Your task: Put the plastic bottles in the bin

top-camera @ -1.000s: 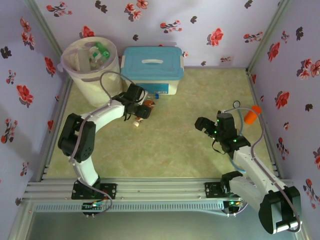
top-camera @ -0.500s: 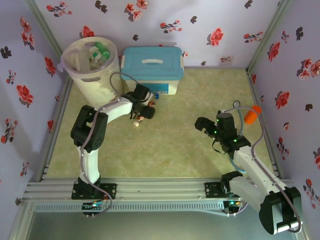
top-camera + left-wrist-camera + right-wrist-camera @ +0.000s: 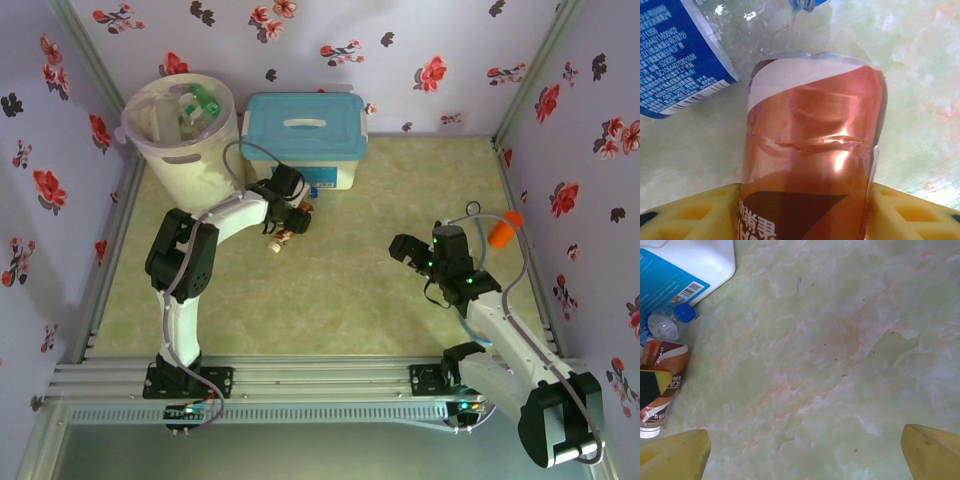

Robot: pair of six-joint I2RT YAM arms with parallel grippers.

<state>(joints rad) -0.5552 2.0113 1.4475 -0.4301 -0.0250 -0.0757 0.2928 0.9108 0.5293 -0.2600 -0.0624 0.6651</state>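
An amber plastic bottle with a brown and white label lies on the table in front of the blue-lidded box. My left gripper is closing on it, a yellow finger on each side and its wall creased. From above, this left gripper sits over the bottle. A clear bottle with a blue label lies just beyond. The round white bin at the back left holds several bottles. My right gripper hangs open over bare table, nothing between its fingers.
A white box with a blue lid stands right of the bin, close behind the left gripper. An orange cup lies by the right wall. Flowered walls enclose the table on three sides.
My left arm has reached further toward the box, and its fingers are closing in on the amber bottle. The right arm has not moved.
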